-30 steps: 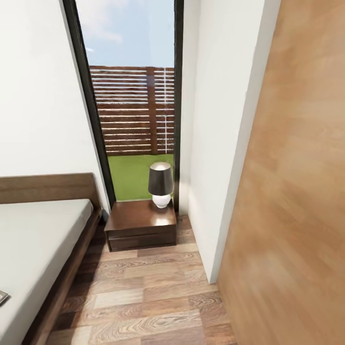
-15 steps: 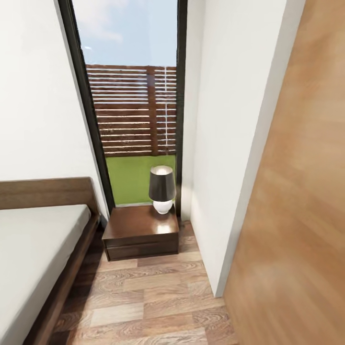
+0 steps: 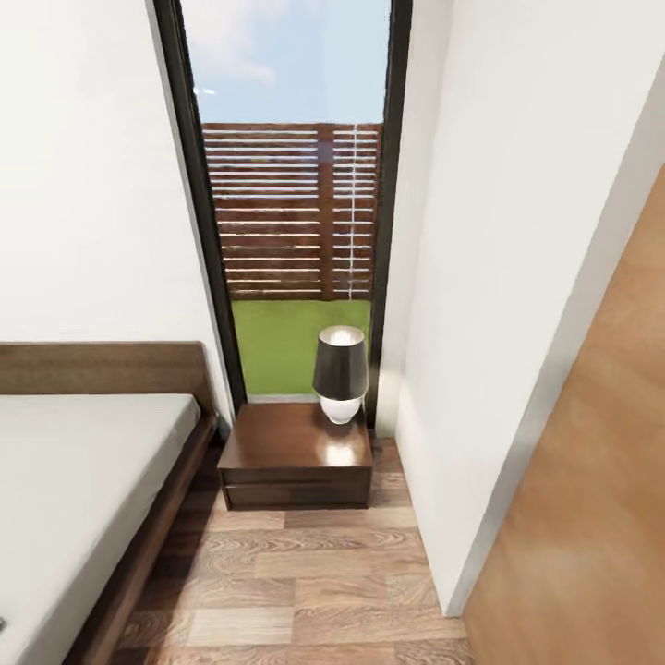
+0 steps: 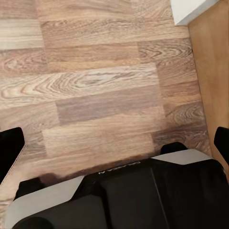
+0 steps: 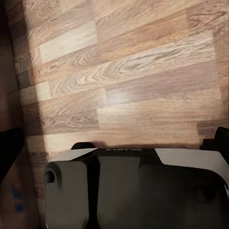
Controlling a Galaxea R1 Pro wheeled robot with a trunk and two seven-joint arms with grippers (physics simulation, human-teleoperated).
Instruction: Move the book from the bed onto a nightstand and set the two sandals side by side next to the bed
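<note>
Hanging over bare plank flooring (image 4: 95,86), the left gripper (image 4: 114,143) and the right gripper (image 5: 114,143) each show dark fingertips at opposite picture edges, spread wide apart with nothing between them, which suits a robot travelling, not reaching. Ahead, the small dark reddish-brown wooden nightstand (image 3: 277,443) sits just beside the low dark-framed bed with its pale mattress (image 3: 74,480), carrying a dark-shaded lamp (image 3: 340,374) at its far corner, leaving most of the glossy top free for the book.
</note>
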